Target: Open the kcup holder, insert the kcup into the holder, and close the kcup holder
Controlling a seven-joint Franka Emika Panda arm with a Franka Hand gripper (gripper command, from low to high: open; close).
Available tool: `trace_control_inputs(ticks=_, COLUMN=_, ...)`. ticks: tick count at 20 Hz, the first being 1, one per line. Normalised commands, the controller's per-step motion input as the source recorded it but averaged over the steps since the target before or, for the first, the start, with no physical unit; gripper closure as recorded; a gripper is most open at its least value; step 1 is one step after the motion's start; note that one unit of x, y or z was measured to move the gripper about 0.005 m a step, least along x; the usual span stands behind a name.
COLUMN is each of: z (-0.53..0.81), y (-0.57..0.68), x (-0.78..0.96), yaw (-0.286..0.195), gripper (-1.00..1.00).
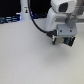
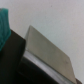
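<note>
In the exterior view my gripper (image 1: 62, 40) hangs low over the white table at the view's right, under the white wrist. The black boxy shapes there are the gripper's own fingers. A small teal-green patch (image 1: 63, 35) sits at the gripper; I cannot tell if it is the kcup. The blurred wrist view shows a black body (image 2: 14, 56) with a pale grey flat panel (image 2: 49, 52) on it and a teal-green blob (image 2: 4, 25) at the edge. The fingertips are not clear enough to read as open or shut.
The white table (image 1: 30, 60) spreads across the exterior view's left and front. A black cable (image 1: 36, 22) loops from the arm. Dark equipment (image 1: 9, 20) lines the far edge at the view's left.
</note>
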Motion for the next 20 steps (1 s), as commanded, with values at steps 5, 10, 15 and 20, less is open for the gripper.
trace_control_inputs(ticks=5, z=0.01, y=0.51, x=-0.73, yaw=0.079, gripper=-1.0)
trace_control_inputs(ticks=10, z=0.01, y=0.5, x=-0.84, yaw=0.054, gripper=-1.0)
trace_control_inputs(ticks=15, z=-0.01, y=0.38, x=-0.93, yaw=0.059, gripper=-1.0)
trace_control_inputs(ticks=20, z=-0.01, y=0.35, x=-0.91, yaw=0.074, gripper=-1.0)
